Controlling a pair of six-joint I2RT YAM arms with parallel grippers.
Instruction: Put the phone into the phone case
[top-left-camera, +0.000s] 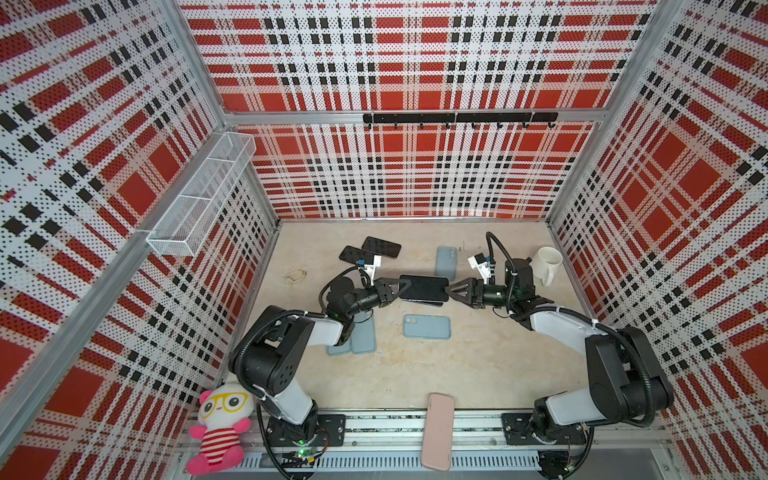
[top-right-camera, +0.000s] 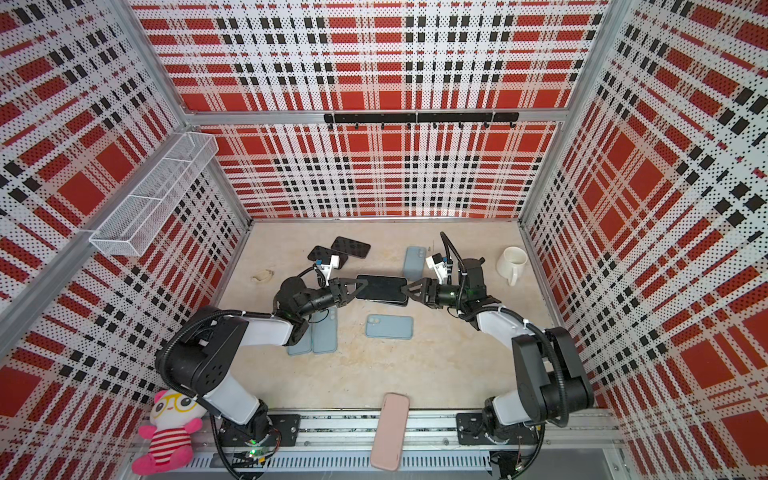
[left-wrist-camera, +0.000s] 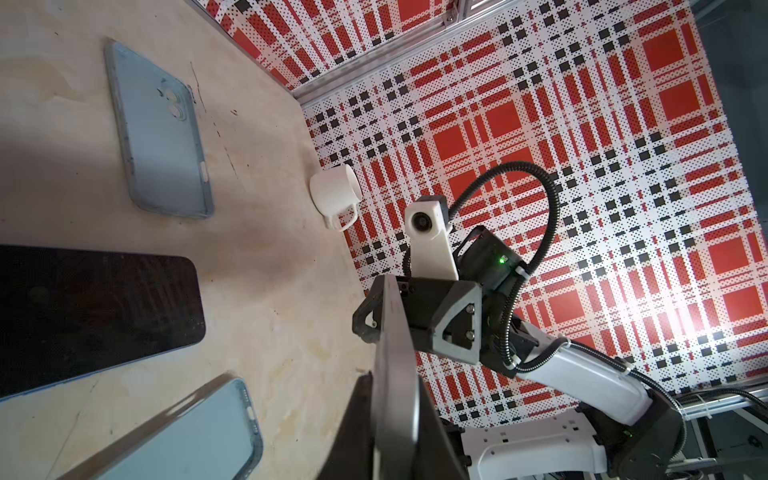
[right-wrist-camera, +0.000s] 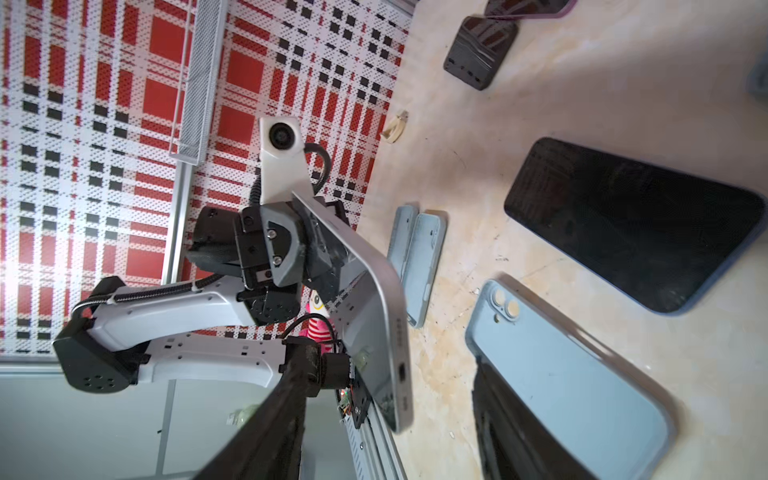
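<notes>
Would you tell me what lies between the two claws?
A black phone, gripped by the left claw, reaching the right claw; both top views.

Phone (top-left-camera: 423, 286): glossy dark glass face, smooth satin metal rim. Phone case (top-left-camera: 427, 327): matt blue plastic. Bench (top-left-camera: 478, 365): mottled, matt beige surface.

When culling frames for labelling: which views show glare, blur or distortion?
In both top views: even light, wide-angle bending of the red-white-black plaid perforated walls. Left wrist view: white glare on that wall; the held grey-rimmed black phone soft up close. Right wrist view: the right pincer's dark fingers blurred.
</notes>
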